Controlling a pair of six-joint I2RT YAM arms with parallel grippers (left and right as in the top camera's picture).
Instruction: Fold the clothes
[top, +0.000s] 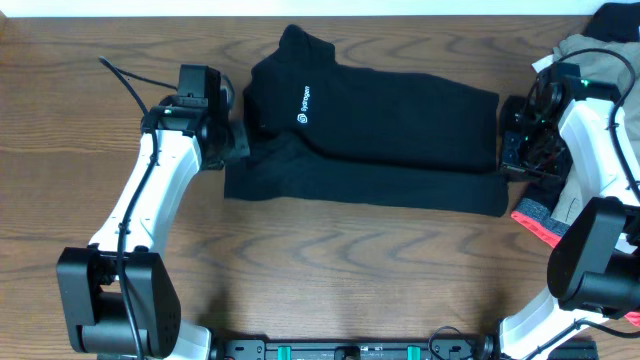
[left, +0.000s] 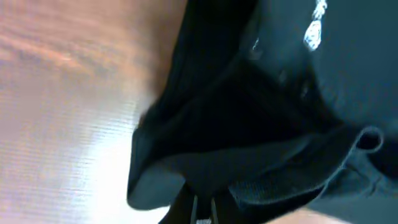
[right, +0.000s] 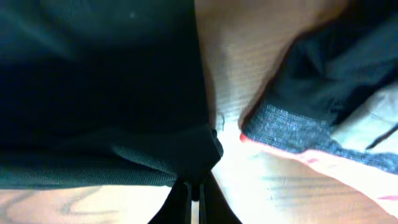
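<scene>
The black short-sleeved shirt (top: 380, 130) with a small white chest logo (top: 302, 107) lies partly folded across the wooden table's middle. My left gripper (top: 238, 140) is shut on the shirt's left edge; in the left wrist view the fingers (left: 200, 208) pinch black fabric (left: 261, 124). My right gripper (top: 508, 150) is shut on the shirt's right edge; in the right wrist view the fingers (right: 195, 193) pinch a corner of the black cloth (right: 99, 93).
More clothes lie at the right: a khaki-grey garment (top: 600, 50), a black one (top: 618, 18), and a coral-pink and dark grey piece (top: 535, 218), which also shows in the right wrist view (right: 298, 134). Bare wood table (top: 330, 270) lies in front.
</scene>
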